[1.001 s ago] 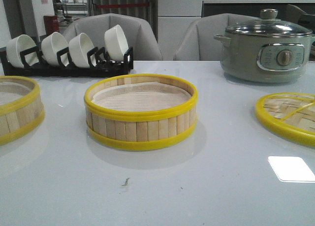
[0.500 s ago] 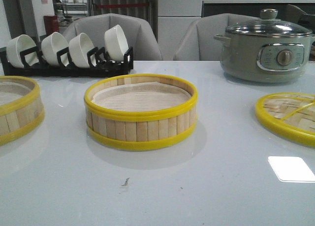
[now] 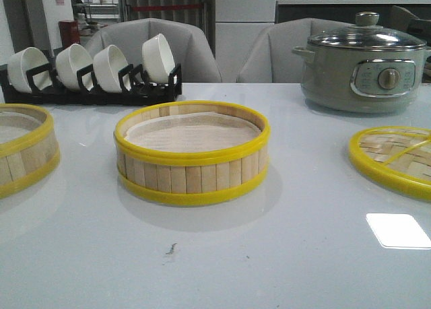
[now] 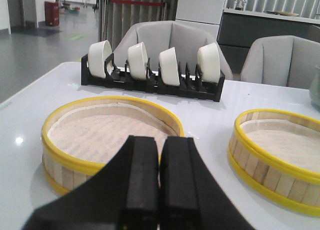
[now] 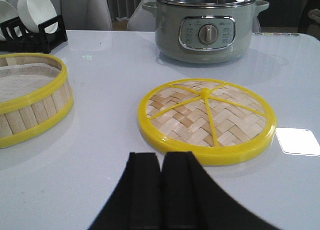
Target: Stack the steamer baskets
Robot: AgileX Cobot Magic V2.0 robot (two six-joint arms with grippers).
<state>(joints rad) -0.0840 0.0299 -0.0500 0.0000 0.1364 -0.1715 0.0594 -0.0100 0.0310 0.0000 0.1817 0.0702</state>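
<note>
On the desk (image 3: 283, 255) I see two baskets apart, not stacked: the centre basket (image 3: 192, 154) and the left basket (image 3: 23, 147) near the desk's left edge. The pot (image 3: 363, 66), lid (image 3: 397, 157) and bowl rack (image 3: 91, 70) stay out of this. My left claw (image 4: 159, 182) and right claw (image 5: 162, 190) are both closed, holding nothing. I'd open the left claw wide, take one basket by its wall, lift level, and lower it rim-on-rim.
</note>
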